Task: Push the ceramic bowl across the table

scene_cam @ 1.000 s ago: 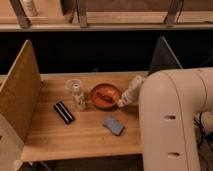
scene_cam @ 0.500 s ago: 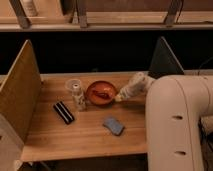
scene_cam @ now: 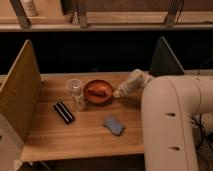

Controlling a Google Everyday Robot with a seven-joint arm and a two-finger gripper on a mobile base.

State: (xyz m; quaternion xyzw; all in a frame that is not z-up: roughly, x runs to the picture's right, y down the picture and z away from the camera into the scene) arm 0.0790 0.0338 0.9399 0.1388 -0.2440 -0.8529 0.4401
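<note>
The orange-red ceramic bowl (scene_cam: 98, 92) sits on the light wooden table (scene_cam: 75, 132), near its back middle, with something small inside it. My gripper (scene_cam: 117, 93) reaches in from the right on a white arm (scene_cam: 172, 120) and sits right at the bowl's right rim. A clear glass cup (scene_cam: 73, 86) stands just left of the bowl and seems to touch it.
A small clear bottle (scene_cam: 80, 101) stands in front of the cup. A black rectangular object (scene_cam: 64, 111) lies at the left front. A blue sponge (scene_cam: 114, 125) lies in front of the bowl. Upright panels stand at the left (scene_cam: 20, 90) and right (scene_cam: 164, 60).
The bowl has slid left and a little back, toward the glass cup. My gripper has followed it leftward, staying at its right rim.
</note>
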